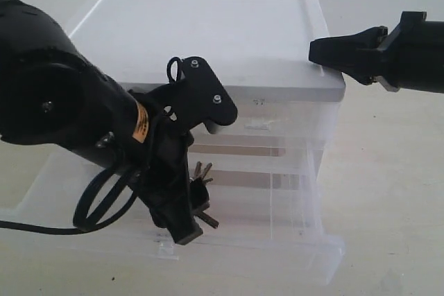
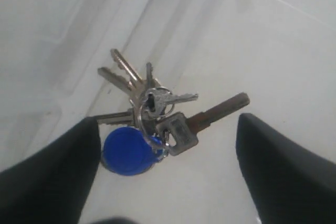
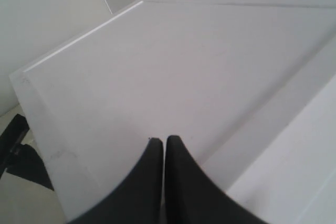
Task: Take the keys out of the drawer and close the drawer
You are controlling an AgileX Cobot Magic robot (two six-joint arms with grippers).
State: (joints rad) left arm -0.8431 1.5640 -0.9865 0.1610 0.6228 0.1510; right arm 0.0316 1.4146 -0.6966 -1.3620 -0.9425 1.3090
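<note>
Left wrist view: left gripper [image 2: 167, 121] spread wide, straddling the keys [image 2: 157, 111] on the drawer [image 2: 262, 51] floor; right gripper [image 3: 164, 144] closed, empty.

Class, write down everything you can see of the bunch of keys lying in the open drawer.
The keys are several silver-grey metal keys, one with a brownish blade, fanned out on a ring with a round blue plastic fob. They lie flat on the translucent floor of the open drawer. The left gripper hangs open over them, one finger on either side.
</note>
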